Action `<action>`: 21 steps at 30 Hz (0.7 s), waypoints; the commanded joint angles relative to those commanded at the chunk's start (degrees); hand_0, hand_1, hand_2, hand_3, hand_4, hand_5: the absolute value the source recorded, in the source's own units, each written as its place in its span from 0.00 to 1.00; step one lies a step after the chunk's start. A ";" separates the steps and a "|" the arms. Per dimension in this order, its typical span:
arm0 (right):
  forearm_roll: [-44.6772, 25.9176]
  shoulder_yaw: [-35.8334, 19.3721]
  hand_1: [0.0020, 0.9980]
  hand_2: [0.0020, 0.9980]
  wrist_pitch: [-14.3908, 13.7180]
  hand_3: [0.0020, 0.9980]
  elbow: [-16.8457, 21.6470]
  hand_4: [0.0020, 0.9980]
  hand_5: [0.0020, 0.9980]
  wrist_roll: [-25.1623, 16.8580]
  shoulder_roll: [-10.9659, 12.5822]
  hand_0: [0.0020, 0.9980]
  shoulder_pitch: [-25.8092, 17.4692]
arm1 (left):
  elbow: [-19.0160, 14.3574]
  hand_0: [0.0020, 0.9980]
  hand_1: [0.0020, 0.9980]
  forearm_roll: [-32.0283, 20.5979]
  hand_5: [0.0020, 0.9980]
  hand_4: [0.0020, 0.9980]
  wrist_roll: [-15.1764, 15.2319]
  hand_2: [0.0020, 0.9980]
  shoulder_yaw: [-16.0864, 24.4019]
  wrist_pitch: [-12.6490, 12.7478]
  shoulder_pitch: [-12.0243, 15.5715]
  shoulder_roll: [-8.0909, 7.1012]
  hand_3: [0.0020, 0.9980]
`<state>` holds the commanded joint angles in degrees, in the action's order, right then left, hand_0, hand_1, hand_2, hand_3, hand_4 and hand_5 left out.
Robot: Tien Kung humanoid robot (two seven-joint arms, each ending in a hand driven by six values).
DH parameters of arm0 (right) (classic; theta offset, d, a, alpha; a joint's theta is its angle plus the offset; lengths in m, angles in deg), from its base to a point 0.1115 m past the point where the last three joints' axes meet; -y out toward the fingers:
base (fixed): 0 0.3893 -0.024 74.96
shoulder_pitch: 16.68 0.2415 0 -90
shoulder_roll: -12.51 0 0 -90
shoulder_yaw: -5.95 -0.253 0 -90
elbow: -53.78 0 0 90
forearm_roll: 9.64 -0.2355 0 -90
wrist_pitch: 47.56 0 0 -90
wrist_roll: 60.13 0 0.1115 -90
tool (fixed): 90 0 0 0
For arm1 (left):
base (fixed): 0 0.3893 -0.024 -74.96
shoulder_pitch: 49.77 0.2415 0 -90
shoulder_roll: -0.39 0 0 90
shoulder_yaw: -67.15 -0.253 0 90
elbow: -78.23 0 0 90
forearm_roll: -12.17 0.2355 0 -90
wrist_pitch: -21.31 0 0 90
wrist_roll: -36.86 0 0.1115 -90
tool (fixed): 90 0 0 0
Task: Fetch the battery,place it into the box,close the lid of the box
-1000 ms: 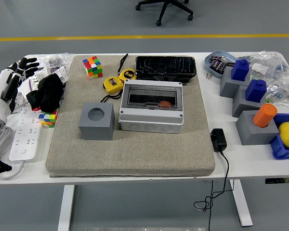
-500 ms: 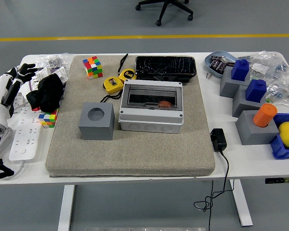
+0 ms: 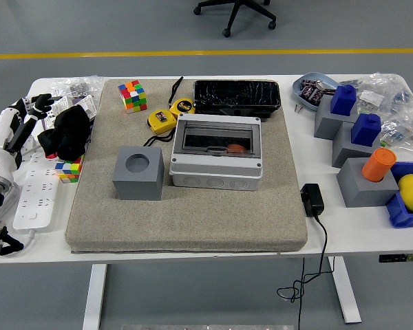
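Observation:
A light grey box [image 3: 217,152] with a clear lid sits in the middle of the beige mat [image 3: 186,213]. The lid lies flat and shut. Through it an orange battery [image 3: 235,148] shows inside the box. My left hand [image 3: 29,110] hovers over the table's far left side, well away from the box, its black fingers loosely spread and holding nothing. The white forearm runs down to the left edge. The right arm is out of view.
A grey cube with a round hole [image 3: 138,172] stands left of the box. Two yellow tape measures [image 3: 168,115], a black tray [image 3: 237,95] and a colour cube [image 3: 131,95] lie behind it. A black cloth [image 3: 69,133] and power strip [image 3: 36,192] lie at left; grey blocks [image 3: 361,180] at right.
My left hand and forearm have barely moved. The box, its lid and the battery have not moved.

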<state>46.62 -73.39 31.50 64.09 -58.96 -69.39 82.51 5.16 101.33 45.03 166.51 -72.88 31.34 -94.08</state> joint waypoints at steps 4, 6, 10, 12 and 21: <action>0.68 -0.31 0.87 0.83 -0.21 0.84 0.00 1.00 1.00 0.52 0.20 0.87 -0.22 | 0.04 0.77 0.78 0.29 0.87 1.00 -0.03 0.75 -0.62 0.20 -0.19 -0.10 0.73; 1.45 -0.65 0.87 0.83 -0.40 0.84 0.00 1.00 1.00 1.00 0.27 0.87 -0.34 | -0.05 0.77 0.78 0.29 0.87 1.00 -0.15 0.75 -0.86 0.50 -0.10 -0.10 0.73; 3.93 -0.80 0.67 0.63 -1.52 0.60 0.00 1.00 0.90 2.31 0.29 0.78 -0.60 | -0.10 0.76 0.78 0.13 0.87 1.00 -0.24 0.75 -1.18 0.73 0.04 -0.12 0.73; 7.18 -2.62 0.67 0.63 -3.07 0.60 0.00 1.00 0.90 2.79 0.10 0.78 -0.83 | -0.16 0.76 0.78 0.07 0.87 1.00 -0.31 0.75 -1.67 0.89 0.12 -0.06 0.73; 16.47 -4.19 0.06 0.14 -11.32 0.09 0.00 0.66 0.44 4.78 -0.82 0.06 -1.13 | -0.21 0.76 0.77 0.24 0.86 1.00 -0.51 0.74 -2.53 1.25 0.30 -0.05 0.72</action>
<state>63.08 -77.58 20.18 64.09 -54.18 -70.21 81.37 4.95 101.57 44.52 163.98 -71.63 31.63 -94.12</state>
